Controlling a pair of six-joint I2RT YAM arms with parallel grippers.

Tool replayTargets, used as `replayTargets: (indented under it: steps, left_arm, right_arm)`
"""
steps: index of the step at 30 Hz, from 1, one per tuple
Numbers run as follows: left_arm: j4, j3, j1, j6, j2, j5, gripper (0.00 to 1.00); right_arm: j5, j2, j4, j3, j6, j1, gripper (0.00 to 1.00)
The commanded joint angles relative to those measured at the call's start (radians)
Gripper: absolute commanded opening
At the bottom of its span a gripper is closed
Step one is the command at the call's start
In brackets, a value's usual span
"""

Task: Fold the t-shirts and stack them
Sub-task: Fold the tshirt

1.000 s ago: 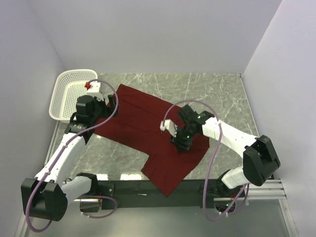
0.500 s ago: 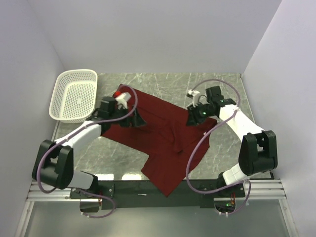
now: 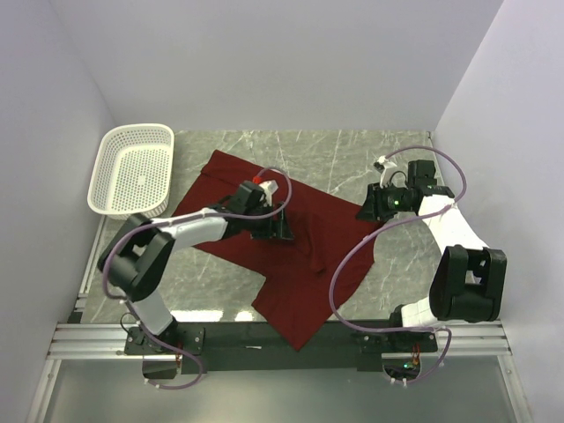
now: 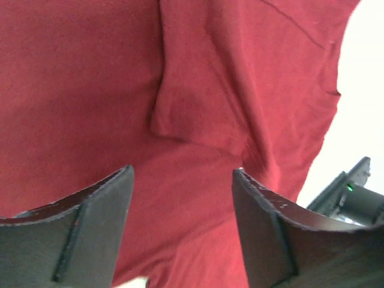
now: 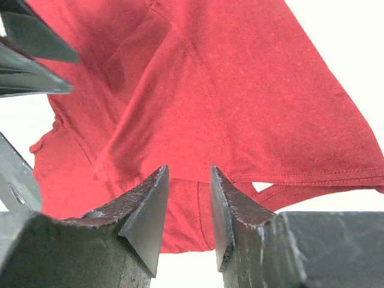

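A dark red t-shirt (image 3: 264,256) lies spread on the marble table, with a raised crease (image 4: 180,114) running through its middle. My left gripper (image 3: 282,226) hovers low over the shirt's centre. In the left wrist view the left gripper (image 4: 183,174) stands open, with only cloth below the gap. My right gripper (image 3: 363,211) is at the shirt's right edge. In the right wrist view the right gripper (image 5: 189,171) has its jaws a little apart with nothing between them, facing the shirt's hem (image 5: 312,174).
A white perforated basket (image 3: 99,176) stands at the back left corner, apart from the shirt. Walls close the table on the left, back and right. The shirt's lower end hangs over the black rail (image 3: 220,335) at the near edge.
My left gripper has swept right from the basket side to the shirt's centre, its jaws narrowing a little. My right gripper has drawn back from the shirt's middle to its right edge.
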Motion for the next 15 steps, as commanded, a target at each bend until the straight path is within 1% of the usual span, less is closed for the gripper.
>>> replayTargets:
  steps: [1,3,4,6,7,8,13,15]
  left_arm:
    - [0.019,0.069,-0.028,-0.027,0.045,-0.069,0.71]
    - [0.017,0.097,-0.036,-0.027,0.08,-0.081,0.67]
    - [0.014,0.106,-0.038,-0.022,0.094,-0.084,0.61]
    - [0.004,0.134,-0.042,-0.02,0.123,-0.081,0.58]
    - [0.001,0.143,-0.042,-0.02,0.134,-0.081,0.54]
    - [-0.006,0.152,-0.045,-0.016,0.141,-0.079,0.52]
    - [-0.038,0.194,-0.052,-0.007,0.186,-0.064,0.45]
    - [-0.05,0.197,-0.056,0.001,0.19,-0.073,0.45]
  right_arm:
    - [-0.031,-0.034,0.021,0.006,0.001,0.0,0.41]
    - [-0.034,-0.034,0.018,0.007,0.0,0.0,0.41]
    - [-0.037,-0.035,0.018,0.007,0.0,0.0,0.41]
    - [-0.037,-0.037,0.018,0.007,-0.002,0.0,0.41]
    - [-0.037,-0.037,0.016,0.006,-0.002,0.0,0.41]
    - [-0.035,-0.04,0.018,0.006,-0.003,0.0,0.41]
    - [-0.041,-0.038,0.013,0.007,-0.006,0.0,0.41]
    - [-0.041,-0.041,0.013,0.006,-0.005,-0.001,0.41]
